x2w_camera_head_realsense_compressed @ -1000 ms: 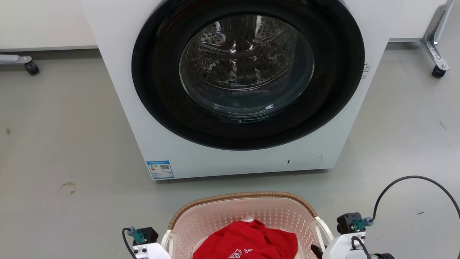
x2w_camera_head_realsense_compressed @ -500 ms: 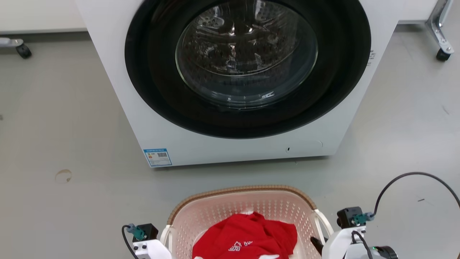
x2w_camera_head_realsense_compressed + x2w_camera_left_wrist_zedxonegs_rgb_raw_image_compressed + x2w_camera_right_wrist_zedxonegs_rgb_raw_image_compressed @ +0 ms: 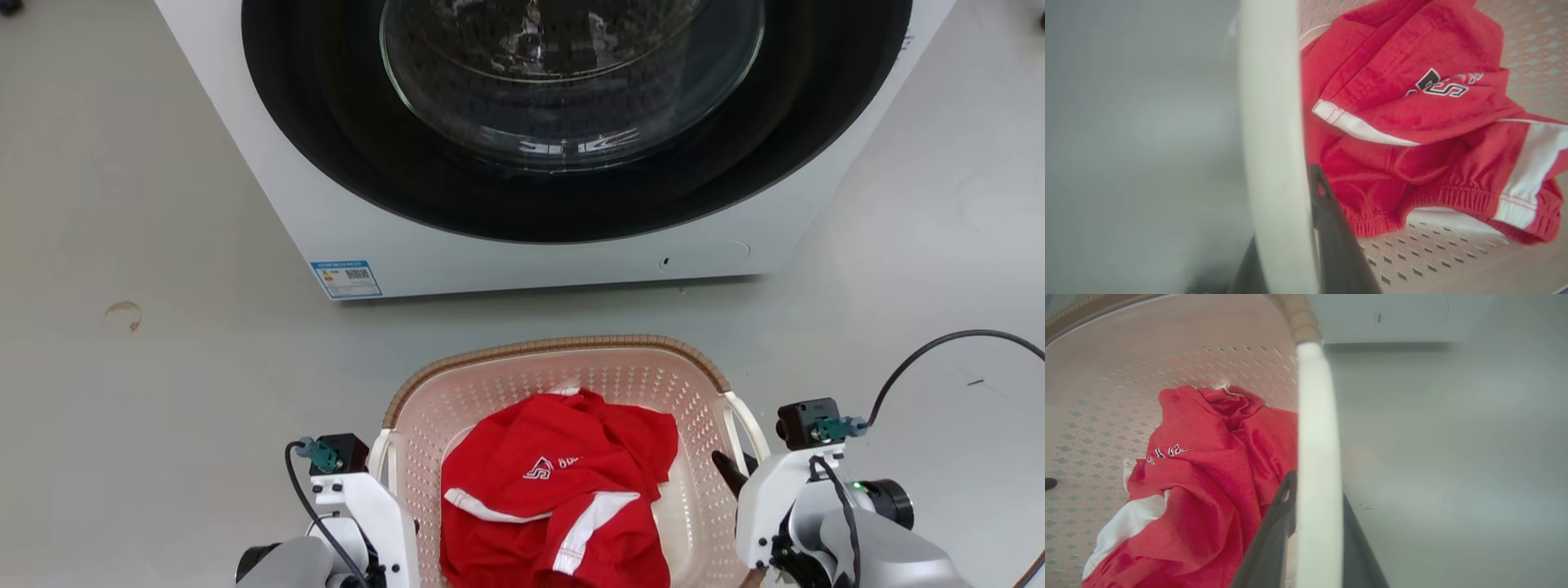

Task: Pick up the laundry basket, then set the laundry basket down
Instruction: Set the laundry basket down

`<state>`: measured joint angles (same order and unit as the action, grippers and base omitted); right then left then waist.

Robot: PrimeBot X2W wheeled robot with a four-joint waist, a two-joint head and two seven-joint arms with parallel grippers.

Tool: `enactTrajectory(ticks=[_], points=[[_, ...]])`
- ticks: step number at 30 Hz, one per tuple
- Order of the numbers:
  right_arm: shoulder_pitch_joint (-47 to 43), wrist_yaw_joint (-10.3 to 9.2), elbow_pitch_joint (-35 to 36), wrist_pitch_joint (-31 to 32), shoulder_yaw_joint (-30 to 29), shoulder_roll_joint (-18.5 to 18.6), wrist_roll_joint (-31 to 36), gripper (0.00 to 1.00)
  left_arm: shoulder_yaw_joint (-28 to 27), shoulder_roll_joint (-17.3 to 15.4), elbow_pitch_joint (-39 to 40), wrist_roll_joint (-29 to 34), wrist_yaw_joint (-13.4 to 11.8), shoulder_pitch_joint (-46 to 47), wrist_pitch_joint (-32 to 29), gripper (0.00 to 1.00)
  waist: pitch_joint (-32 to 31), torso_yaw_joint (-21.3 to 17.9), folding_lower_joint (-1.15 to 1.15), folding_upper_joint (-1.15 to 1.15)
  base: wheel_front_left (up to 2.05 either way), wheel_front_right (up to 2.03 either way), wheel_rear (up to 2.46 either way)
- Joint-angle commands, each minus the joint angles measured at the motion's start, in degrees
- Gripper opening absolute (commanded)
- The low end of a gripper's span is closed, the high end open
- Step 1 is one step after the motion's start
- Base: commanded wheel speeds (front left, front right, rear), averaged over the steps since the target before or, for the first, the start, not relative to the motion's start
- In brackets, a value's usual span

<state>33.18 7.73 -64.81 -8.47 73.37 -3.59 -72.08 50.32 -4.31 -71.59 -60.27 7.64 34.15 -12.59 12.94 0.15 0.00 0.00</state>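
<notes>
A white washing machine [image 3: 506, 253] stands across the far side of the grey floor [image 3: 163, 392], its round dark-framed glass door [image 3: 571, 73] closed and facing the robot, with a blue-edged label [image 3: 345, 279] at its lower left corner. A brown ring stain [image 3: 122, 317] marks the floor well to the left, and a black cable [image 3: 939, 343] loops above the right arm. The laundry basket [image 3: 555, 347] sits just before the machine, a strip of bare floor between them, nothing between the two; whether its base touches the floor cannot be told. Inside it lies a crumpled red garment [image 3: 555, 490] with white stripes and a white printed logo, covering most of the perforated bottom toward the near side. The left gripper [image 3: 1286, 228] pinches the basket's left white handle [image 3: 1269, 122], one dark finger on the inner side and one on the outer side. The right gripper [image 3: 1318, 506] clamps the right white handle [image 3: 1316, 416] in the same way, its jaws pressed against both sides of the loop.
</notes>
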Motion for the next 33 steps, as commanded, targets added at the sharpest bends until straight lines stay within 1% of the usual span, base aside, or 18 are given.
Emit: enactTrajectory(ticks=[1,12,18,25,31,33], points=[[1.3,-0.24,-3.3,-1.5,0.0,6.5,0.8,0.00,-1.2,-6.4,-2.4,1.1,-1.4,2.5,0.9,0.00,2.5,0.3,0.00,0.00,0.00,0.00,0.00],[7.7,-0.24,-5.5,-4.8,-0.3,6.5,1.5,0.00,-0.2,-5.2,-2.4,2.5,-2.5,8.9,1.9,0.00,12.8,0.7,0.00,0.00,0.00,0.00,0.00],[11.5,-0.24,-5.9,-5.9,-1.1,6.5,1.8,0.00,0.0,-5.0,-2.4,3.1,-3.2,13.8,2.3,0.00,19.2,1.0,0.00,0.00,0.00,0.00,0.00],[15.8,-0.24,-5.5,-6.4,-2.0,6.5,2.5,0.00,0.6,-5.2,-2.4,4.1,-3.4,19.2,3.2,0.00,26.4,1.0,0.00,0.00,0.00,0.00,0.00],[19.5,-0.24,-5.3,-6.5,-5.2,6.5,5.3,0.00,1.4,-4.9,-2.4,5.2,-3.5,23.3,5.2,0.00,31.4,1.4,0.00,0.00,0.00,0.00,0.00],[19.9,-0.24,-5.3,-6.5,-5.9,6.5,6.0,0.00,1.4,-4.8,-2.4,5.3,-3.5,23.9,5.4,0.00,32.2,1.5,0.00,0.00,0.00,0.00,0.00]])
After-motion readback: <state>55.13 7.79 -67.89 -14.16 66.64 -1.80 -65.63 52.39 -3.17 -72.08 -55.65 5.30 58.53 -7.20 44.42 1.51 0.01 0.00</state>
